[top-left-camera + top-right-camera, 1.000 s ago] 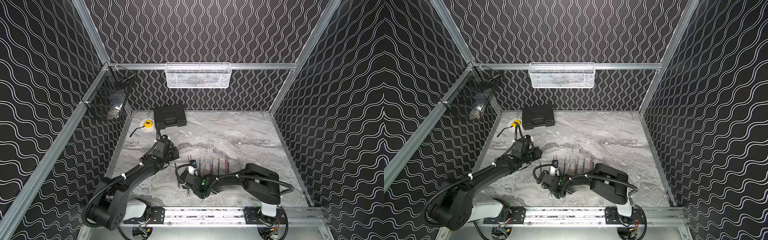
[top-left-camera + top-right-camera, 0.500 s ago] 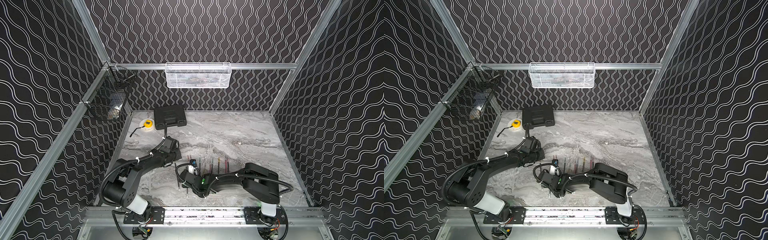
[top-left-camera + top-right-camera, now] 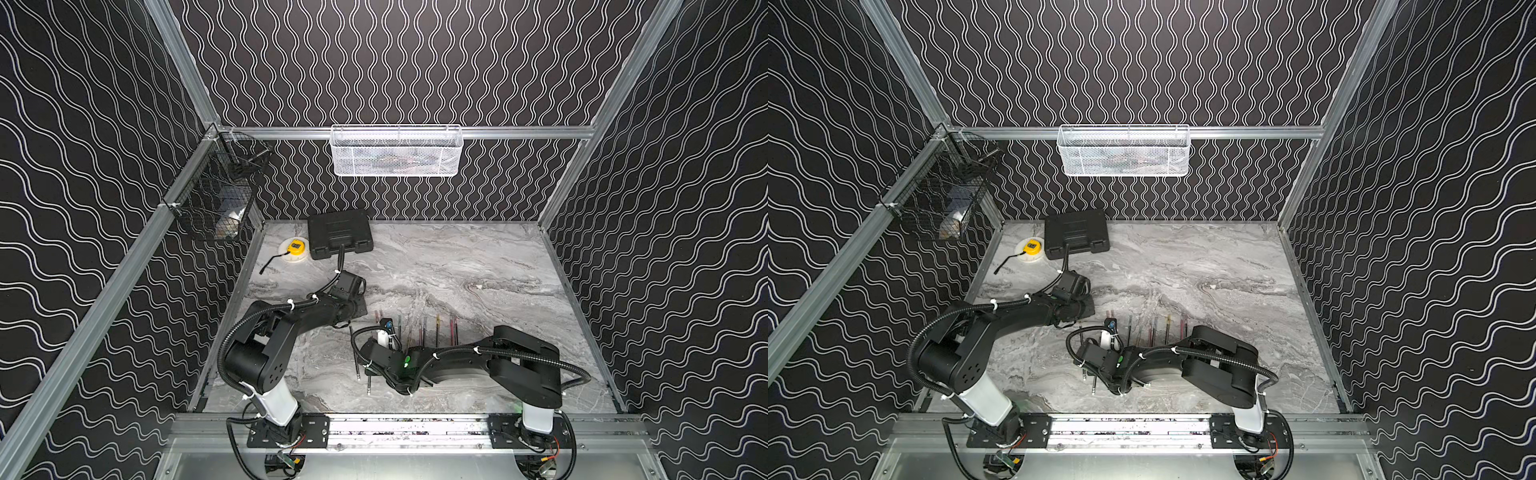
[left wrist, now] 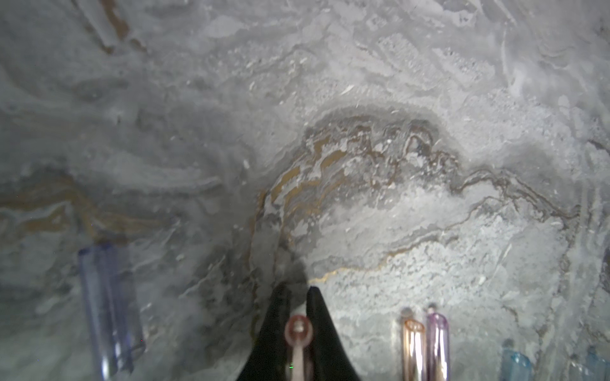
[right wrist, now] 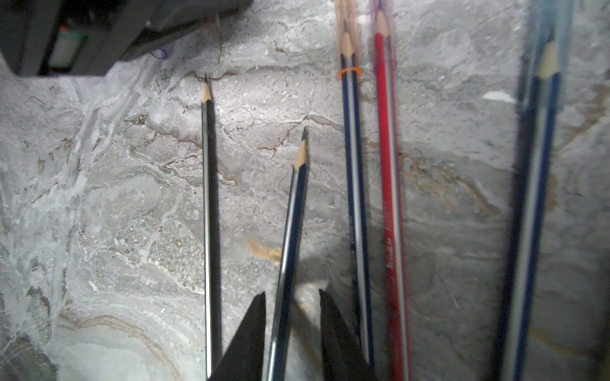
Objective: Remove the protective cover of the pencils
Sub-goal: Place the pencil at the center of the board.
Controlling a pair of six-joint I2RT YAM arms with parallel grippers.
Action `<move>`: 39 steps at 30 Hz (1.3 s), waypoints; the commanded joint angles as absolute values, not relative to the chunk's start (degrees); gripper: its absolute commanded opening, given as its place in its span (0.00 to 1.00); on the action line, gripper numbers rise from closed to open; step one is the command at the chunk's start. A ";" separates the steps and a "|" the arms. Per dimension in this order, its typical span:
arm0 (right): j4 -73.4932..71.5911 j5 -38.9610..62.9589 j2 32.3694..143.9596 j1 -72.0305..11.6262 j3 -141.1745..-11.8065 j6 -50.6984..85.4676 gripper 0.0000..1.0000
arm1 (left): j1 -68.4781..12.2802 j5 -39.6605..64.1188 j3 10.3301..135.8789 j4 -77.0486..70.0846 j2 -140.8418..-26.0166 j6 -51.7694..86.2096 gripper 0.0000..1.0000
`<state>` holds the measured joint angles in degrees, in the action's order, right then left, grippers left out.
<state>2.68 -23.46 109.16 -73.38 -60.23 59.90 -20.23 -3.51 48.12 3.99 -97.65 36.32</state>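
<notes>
A: Top views first. Where are the pencils (image 3: 437, 330)?

B: They lie in a row on the marble worktop (image 3: 457, 270), toward its front, tips pointing at the back wall. Two more lie just left of the row. Both arms reach down low. The left hand (image 3: 359, 311) is at the tip ends and the right hand (image 3: 385, 332) is over the shafts. The fingers are too small to read in both top views.

A: Left wrist view?

B: The left hand (image 4: 298, 290) is closed tight, with a pink cover (image 4: 298, 330) pinched between its fingers. An orange cover (image 4: 412, 346) and a purple cover (image 4: 437, 343) sit side by side nearby. A clear blue cover (image 4: 105, 306) lies well apart.

A: Right wrist view?

B: The right hand (image 5: 292, 297) is partly open. A bare blue pencil (image 5: 292, 231) runs through the gap unclamped; I cannot tell whether it touches a finger. A bare black pencil (image 5: 211, 214) lies beside it. The red pencil (image 5: 389, 198) wears its cover.
</notes>
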 commanded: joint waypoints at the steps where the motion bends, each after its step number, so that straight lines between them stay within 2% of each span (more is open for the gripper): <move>1: 3.03 -23.44 108.46 -73.33 -60.21 59.43 0.33 | -20.43 -3.93 48.32 8.66 -99.43 35.86 0.00; 3: 3.28 -22.94 108.46 -73.44 -60.67 58.82 0.38 | -20.74 -4.62 48.42 8.85 -99.70 35.93 0.05; 10: 3.58 -22.94 107.48 -73.56 -61.10 57.87 0.42 | -21.01 -5.36 47.90 8.87 -99.12 36.00 0.15; 13: 4.16 -23.93 106.06 -73.76 -60.81 57.57 0.48 | -21.03 -5.19 48.07 8.95 -99.63 36.02 0.17; 20: 6.95 -27.09 99.65 -73.92 -58.83 56.97 0.51 | -21.03 -5.00 47.87 8.44 -99.53 36.12 0.22; 32: 12.64 -33.25 93.66 -73.81 -54.27 59.93 0.51 | -21.18 -2.00 48.89 9.18 -96.59 36.73 0.24; 39: 14.17 -31.81 96.46 -72.26 -54.58 61.13 0.46 | -21.35 -0.16 49.27 10.85 -89.23 37.84 0.33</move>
